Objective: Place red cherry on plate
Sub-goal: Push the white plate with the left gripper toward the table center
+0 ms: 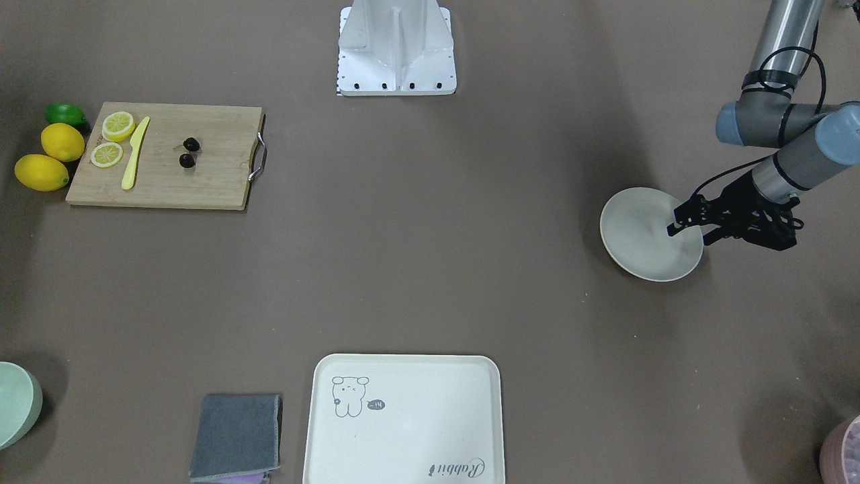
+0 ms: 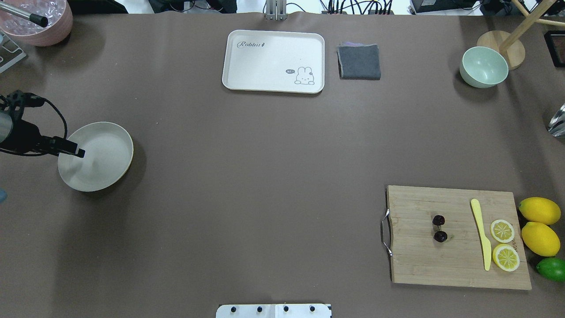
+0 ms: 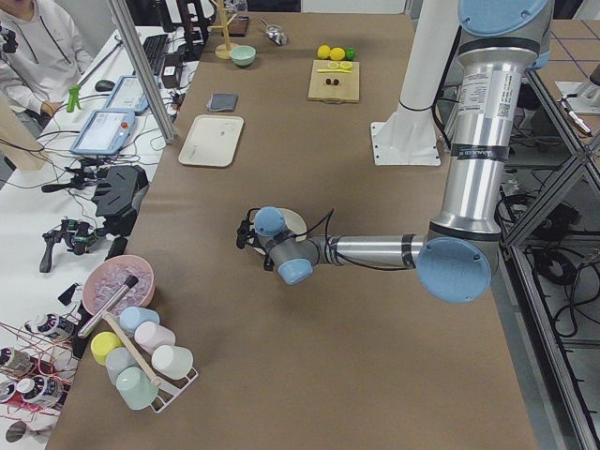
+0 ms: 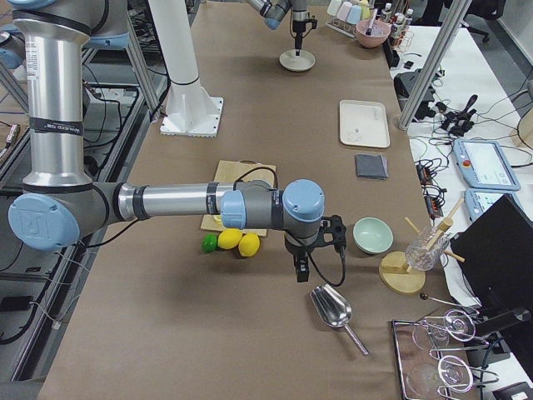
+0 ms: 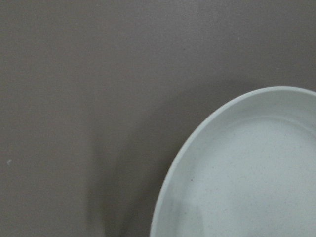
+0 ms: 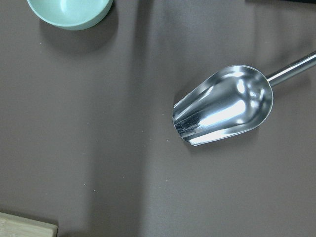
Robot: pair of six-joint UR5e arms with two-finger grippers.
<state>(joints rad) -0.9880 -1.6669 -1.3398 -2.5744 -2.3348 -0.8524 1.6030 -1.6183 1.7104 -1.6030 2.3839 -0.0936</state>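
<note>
The cherry (image 2: 439,228) lies on the cutting board (image 2: 419,265) near the worktop's right edge. It is well apart from the plate (image 2: 110,170) at the left edge, under the left end effector (image 2: 78,153). That end effector is open.

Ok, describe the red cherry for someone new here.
Find the rectangular wooden cutting board with a metal handle. Near its middle lies the red cherry, two tiny glossy fruits. Unlike the yellow lemon slices and yellow knife alongside, it is nearly black.
</note>
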